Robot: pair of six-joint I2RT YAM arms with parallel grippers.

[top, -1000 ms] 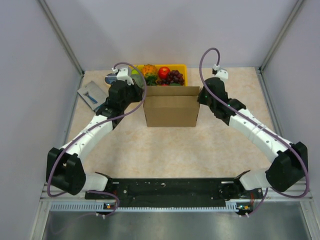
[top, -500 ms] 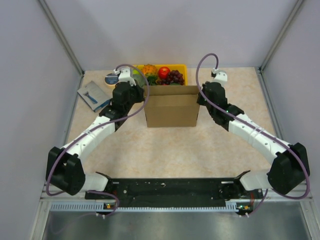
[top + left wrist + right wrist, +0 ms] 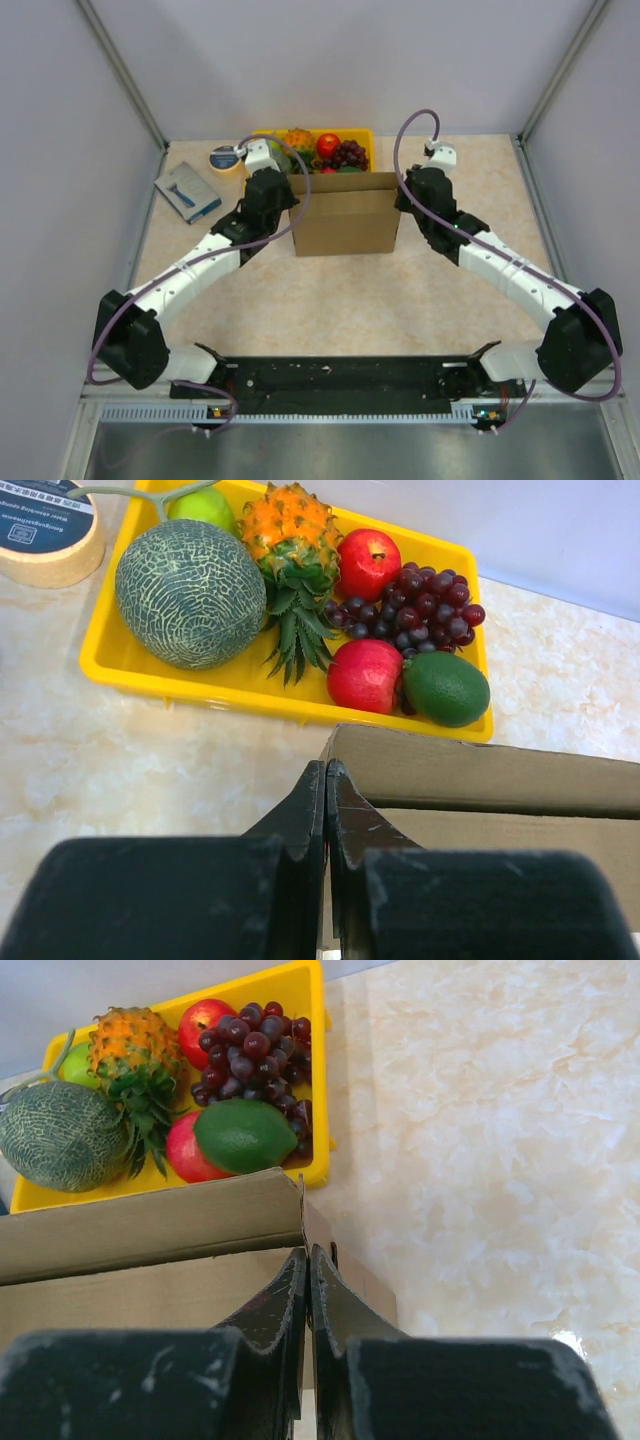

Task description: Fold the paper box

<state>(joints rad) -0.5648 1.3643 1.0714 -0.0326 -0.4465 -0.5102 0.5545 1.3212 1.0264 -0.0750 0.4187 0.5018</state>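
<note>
The paper box (image 3: 345, 215) is brown corrugated cardboard standing open-topped in the middle of the table, with its rear flap upright. My left gripper (image 3: 291, 196) is at the box's left side wall. In the left wrist view its fingers (image 3: 327, 772) are pressed together over the top edge of that wall, beside the rear flap (image 3: 480, 775). My right gripper (image 3: 400, 194) mirrors it at the right side wall. The right wrist view has its fingers (image 3: 308, 1257) shut on that wall's edge, next to the box's back corner (image 3: 150, 1225).
A yellow tray (image 3: 366, 134) of fruit sits right behind the box, its rim (image 3: 250, 685) close to the rear flap. A round tape roll (image 3: 224, 157) and a blue-and-grey flat packet (image 3: 188, 190) lie at the back left. Grey walls enclose the table.
My left gripper has turned a little, staying against the box's left wall. The right gripper stays at the right wall, and the box has hardly shifted.
</note>
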